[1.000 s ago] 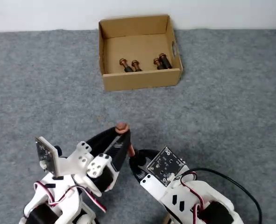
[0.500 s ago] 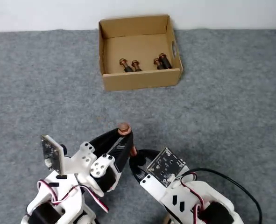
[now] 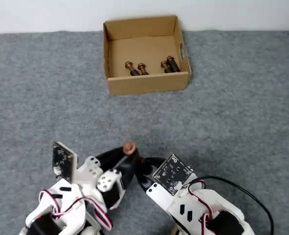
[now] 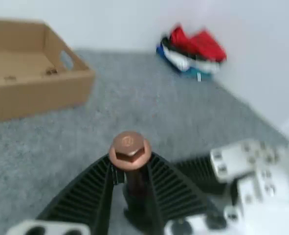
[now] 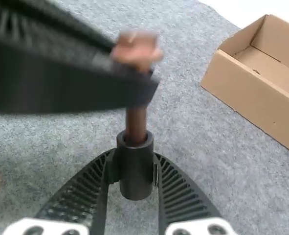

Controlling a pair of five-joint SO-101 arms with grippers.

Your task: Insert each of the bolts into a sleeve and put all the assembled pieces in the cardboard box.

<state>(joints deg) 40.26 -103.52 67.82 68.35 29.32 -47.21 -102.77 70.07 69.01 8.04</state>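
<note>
My left gripper point(image 4: 129, 176) is shut on a copper bolt point(image 4: 129, 149), held just under its hex head point(image 3: 129, 147). The bolt's shank point(image 5: 136, 120) stands upright with its lower end inside a black sleeve point(image 5: 135, 164). My right gripper point(image 5: 133, 171) is shut on that sleeve. Both grippers meet near the table's front centre point(image 3: 134, 164). The cardboard box point(image 3: 146, 83) stands at the back and holds several assembled pieces point(image 3: 134, 68) along its near wall.
Grey carpet point(image 3: 232, 117) covers the table between the arms and the box. A red, white and blue bundle point(image 4: 193, 49) lies by the wall far off. A black cable point(image 3: 242, 193) trails from the right arm.
My left gripper with the bolt has come down and toward the front. The bolt's shank has gone deeper into the sleeve. The right arm has kept still.
</note>
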